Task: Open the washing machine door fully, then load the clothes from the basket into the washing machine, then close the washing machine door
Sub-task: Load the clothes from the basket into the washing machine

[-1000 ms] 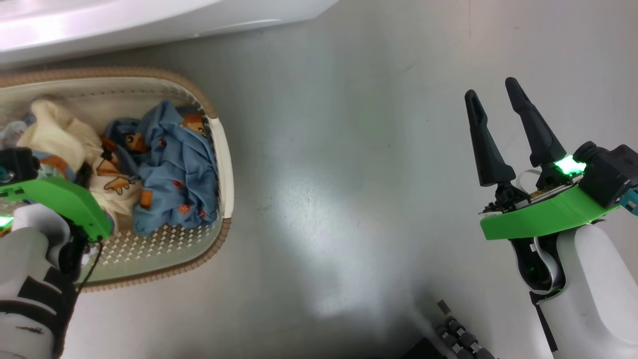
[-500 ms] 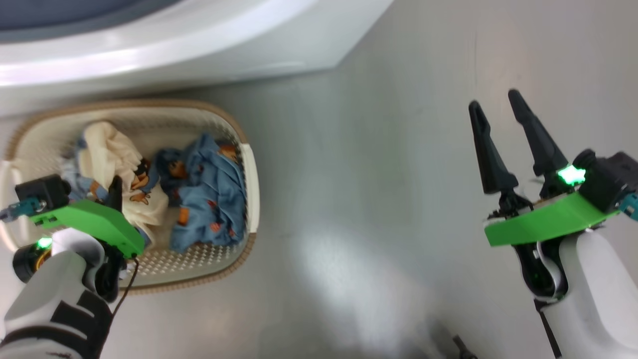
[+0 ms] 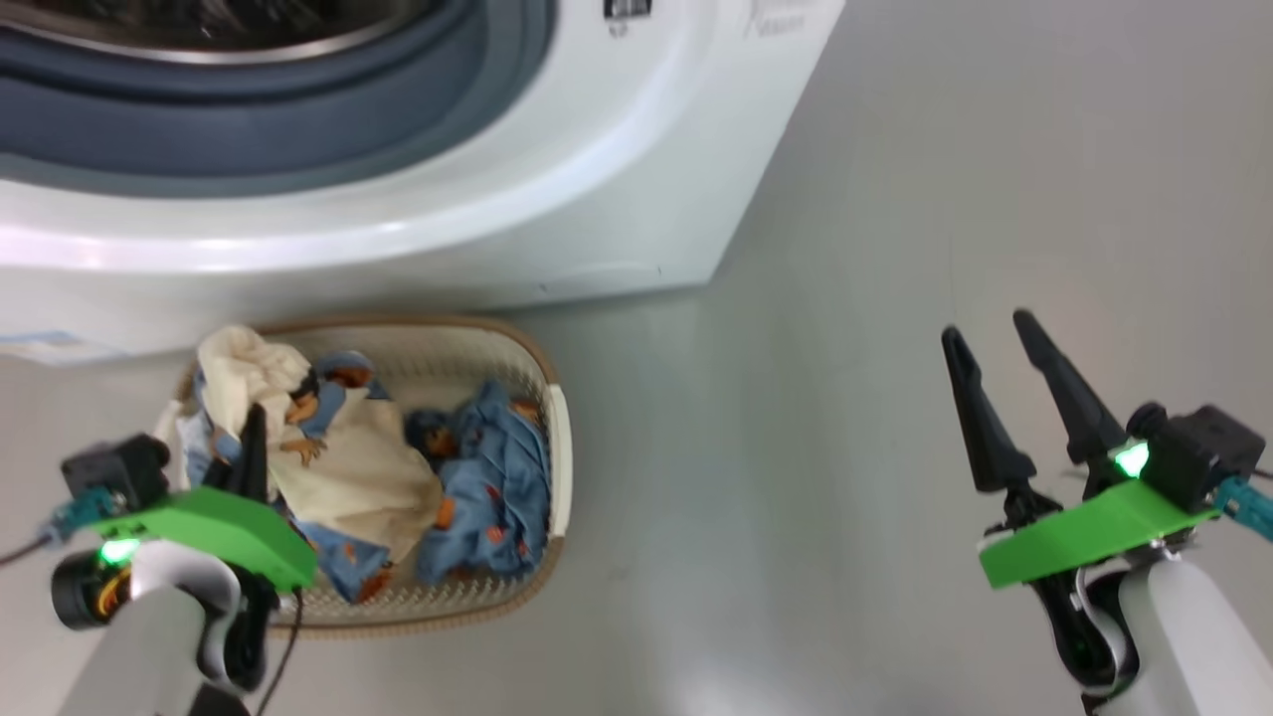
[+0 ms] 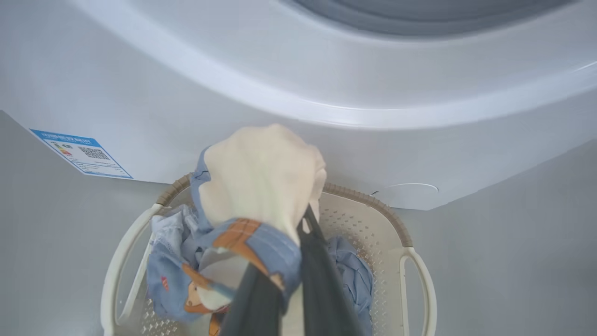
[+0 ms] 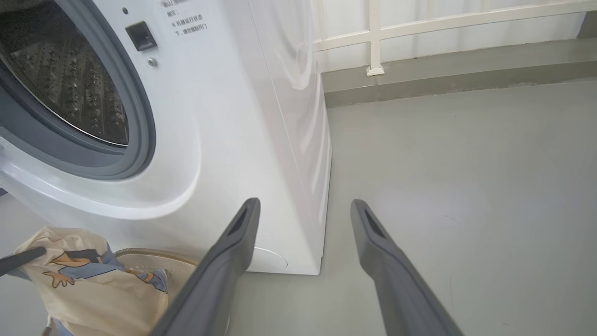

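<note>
The cream basket (image 3: pixel 555 438) stands on the floor in front of the white washing machine (image 3: pixel 557 189), whose drum opening with its blue-grey seal (image 3: pixel 298 109) is uncovered. The washing machine door is out of view. My left gripper (image 3: pixel 255 428) is shut on a cream garment with blue and orange trim (image 4: pixel 261 177), bunched up above the basket rim (image 4: pixel 410 261). More blue printed clothes (image 3: pixel 497 487) lie inside the basket. My right gripper (image 3: pixel 987 326) hangs open and empty over bare floor to the right, its fingers (image 5: pixel 233 247) spread wide.
A blue label sticker (image 4: pixel 81 153) sits low on the machine's front. The steel drum (image 5: pixel 70 79) shows through the opening. A white railing (image 5: pixel 373 32) and a low kerb run behind the machine. Grey floor (image 3: pixel 796 477) lies between basket and right arm.
The head camera has tilted up, bringing the machine's opening into view. My left gripper has shut on the cream garment and raised it out of the pile. The right gripper stays open.
</note>
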Controlling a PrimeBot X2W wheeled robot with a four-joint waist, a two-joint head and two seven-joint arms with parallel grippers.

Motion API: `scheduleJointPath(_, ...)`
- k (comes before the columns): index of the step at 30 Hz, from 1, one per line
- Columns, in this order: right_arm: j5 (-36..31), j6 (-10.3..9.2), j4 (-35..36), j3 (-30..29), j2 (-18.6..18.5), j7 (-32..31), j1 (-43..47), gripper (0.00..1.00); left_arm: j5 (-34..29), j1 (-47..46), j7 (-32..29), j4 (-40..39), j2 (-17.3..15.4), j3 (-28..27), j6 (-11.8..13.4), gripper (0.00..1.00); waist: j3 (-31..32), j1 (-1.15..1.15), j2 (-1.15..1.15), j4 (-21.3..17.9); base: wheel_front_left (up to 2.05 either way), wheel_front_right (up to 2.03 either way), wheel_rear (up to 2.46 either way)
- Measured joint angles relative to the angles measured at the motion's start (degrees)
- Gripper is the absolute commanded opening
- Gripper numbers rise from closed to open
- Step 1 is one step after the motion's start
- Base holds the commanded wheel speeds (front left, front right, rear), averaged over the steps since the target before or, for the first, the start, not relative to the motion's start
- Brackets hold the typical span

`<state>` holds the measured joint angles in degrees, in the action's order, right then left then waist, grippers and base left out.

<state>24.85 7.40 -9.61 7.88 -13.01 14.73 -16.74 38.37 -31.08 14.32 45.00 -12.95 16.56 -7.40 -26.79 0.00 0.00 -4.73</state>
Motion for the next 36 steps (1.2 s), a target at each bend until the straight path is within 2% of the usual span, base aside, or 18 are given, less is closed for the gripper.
scheduleJointPath(7, 0.5, 0.00, -1.0, 0.0, -0.8, 0.0, 3.5, 1.00, -6.5, 7.6, 0.1, -9.3, 1.2, -4.3, 0.0, 0.00, 6.4, 0.00, 0.00, 1.1, 0.00, 0.00, 0.00)
scheduleJointPath(21, 0.6, 0.00, -1.3, -1.5, -1.1, 0.0, 10.6, 1.00, -14.8, 24.0, 0.1, -26.9, 3.6, -11.9, 0.0, 0.00, 16.2, 0.00, 0.00, 2.3, 0.00, 0.00, 0.00)
scheduleJointPath(29, 0.6, 0.00, -1.1, -3.2, -1.1, 0.0, 14.2, 1.00, -18.0, 32.3, 0.1, -35.0, 6.7, -16.2, 0.0, 0.00, 19.3, 0.00, 0.00, 2.3, 0.00, 0.00, 0.00)
scheduleJointPath(36, 0.6, 0.00, -0.7, -3.9, -0.9, 0.0, 14.6, 1.00, -19.0, 33.6, 0.1, -37.9, 7.8, -17.5, 0.0, 0.00, 18.7, 0.00, 0.00, 1.9, 0.00, 0.00, 0.00)
